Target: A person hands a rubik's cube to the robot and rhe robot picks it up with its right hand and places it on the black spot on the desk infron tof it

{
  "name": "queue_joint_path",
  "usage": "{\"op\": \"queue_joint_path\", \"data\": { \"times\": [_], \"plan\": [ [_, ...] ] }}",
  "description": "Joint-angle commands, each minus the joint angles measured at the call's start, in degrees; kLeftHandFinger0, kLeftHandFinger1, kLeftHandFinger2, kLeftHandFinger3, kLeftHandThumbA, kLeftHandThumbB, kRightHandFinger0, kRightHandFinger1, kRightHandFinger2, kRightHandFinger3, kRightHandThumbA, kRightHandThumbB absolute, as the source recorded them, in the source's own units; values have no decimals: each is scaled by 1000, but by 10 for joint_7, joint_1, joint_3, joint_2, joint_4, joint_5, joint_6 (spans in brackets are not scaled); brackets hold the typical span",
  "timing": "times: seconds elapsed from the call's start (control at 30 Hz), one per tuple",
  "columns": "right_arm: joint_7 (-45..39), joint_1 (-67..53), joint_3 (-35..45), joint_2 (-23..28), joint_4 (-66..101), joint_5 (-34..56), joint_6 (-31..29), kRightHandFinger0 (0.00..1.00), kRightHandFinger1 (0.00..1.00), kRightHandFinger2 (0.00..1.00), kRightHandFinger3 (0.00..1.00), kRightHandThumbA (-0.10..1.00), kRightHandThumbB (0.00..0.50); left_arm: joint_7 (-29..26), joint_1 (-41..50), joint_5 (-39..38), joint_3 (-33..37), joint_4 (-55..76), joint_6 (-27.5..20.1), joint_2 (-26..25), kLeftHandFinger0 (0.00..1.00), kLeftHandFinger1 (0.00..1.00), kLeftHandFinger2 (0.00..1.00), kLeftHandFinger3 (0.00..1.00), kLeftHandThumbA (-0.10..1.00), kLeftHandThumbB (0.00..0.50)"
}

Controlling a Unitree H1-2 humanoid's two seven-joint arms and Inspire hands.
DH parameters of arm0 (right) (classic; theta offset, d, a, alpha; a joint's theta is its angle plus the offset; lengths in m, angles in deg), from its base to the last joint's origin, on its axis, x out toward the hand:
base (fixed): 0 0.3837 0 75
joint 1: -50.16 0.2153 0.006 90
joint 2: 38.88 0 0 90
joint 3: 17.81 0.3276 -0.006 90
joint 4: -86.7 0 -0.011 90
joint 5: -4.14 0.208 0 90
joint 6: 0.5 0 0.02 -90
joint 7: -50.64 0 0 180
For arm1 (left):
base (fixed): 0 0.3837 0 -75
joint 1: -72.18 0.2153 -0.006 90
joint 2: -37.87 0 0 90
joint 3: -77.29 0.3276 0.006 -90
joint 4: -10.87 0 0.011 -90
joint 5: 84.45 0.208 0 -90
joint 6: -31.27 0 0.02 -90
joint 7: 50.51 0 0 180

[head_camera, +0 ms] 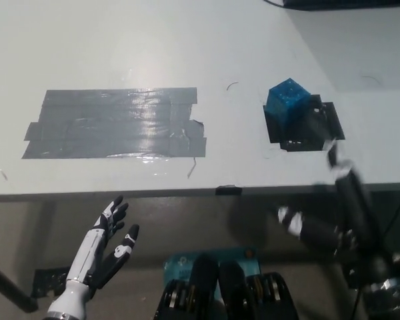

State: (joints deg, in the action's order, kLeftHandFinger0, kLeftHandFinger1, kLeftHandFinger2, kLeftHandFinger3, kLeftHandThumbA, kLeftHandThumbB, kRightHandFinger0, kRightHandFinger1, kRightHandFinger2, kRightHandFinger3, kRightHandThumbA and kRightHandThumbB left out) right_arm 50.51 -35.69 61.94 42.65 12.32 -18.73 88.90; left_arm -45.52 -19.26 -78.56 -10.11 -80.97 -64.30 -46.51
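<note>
The right hand [327, 223] is across the desk edge, at the lower right, motion-blurred; it holds nothing, but I cannot tell if its fingers are apart or together. The left hand [100, 250] rests low at the lower left, fingers spread and empty. The rubik's cube [289, 100] sits on the desk [153, 40], on the far left corner of the black spot [313, 130], partly over its border. The risk I see: if the arm swings near, it could knock the cube off the spot. The grey tape patch [113, 123] lies well apart.
</note>
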Motion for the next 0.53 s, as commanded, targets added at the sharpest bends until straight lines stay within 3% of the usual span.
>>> {"op": "queue_joint_path", "data": {
  "times": [0.0,0.03,0.17,0.37,0.5],
  "plan": [
    [36,8,-12,-5,-93,-28,-62,1000,1000,1000,1000,839,223,2,8,-7,-4,14,-9,-5,1000,1000,1000,1000,661,138],
    [30,10,-14,-4,-101,-29,-59,1000,1000,1000,1000,837,223,2,9,-7,-5,15,-9,-5,1000,1000,1000,1000,660,141],
    [-35,21,-46,16,-122,-21,-17,1000,1000,1000,1000,591,159,-2,13,-6,-7,16,-10,-3,1000,1000,1000,1000,638,131],
    [-58,34,-71,35,-151,-28,2,1000,1000,1000,1000,674,173,1,14,-7,-7,19,-14,-6,993,1000,1000,1000,640,133],
    [-62,37,-75,40,-149,-35,11,1000,1000,1000,1000,663,166,2,12,-5,-6,19,-13,-8,1000,1000,1000,1000,647,132]
  ]
}}
